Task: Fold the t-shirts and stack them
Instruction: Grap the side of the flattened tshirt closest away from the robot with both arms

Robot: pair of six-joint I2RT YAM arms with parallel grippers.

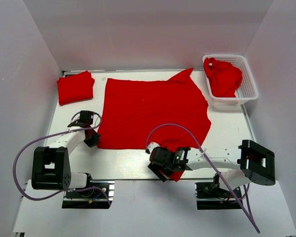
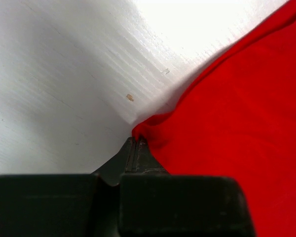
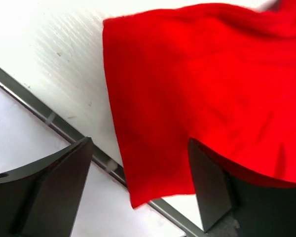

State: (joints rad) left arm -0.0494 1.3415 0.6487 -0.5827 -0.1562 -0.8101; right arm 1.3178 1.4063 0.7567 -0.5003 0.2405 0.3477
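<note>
Bright red t-shirt (image 1: 153,111) lies spread mostly flat.

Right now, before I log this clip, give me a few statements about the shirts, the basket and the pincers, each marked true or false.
1. The left pincer is shut on a corner of the spread t-shirt. True.
2. The right one is clamped shut on cloth. False: the right pincer stands open, with a flap of the spread t-shirt between its fingers.
3. The white container is empty. False: the basket holds a crumpled shirt.
4. A folded shirt lies at the far left of the table. True.
</note>
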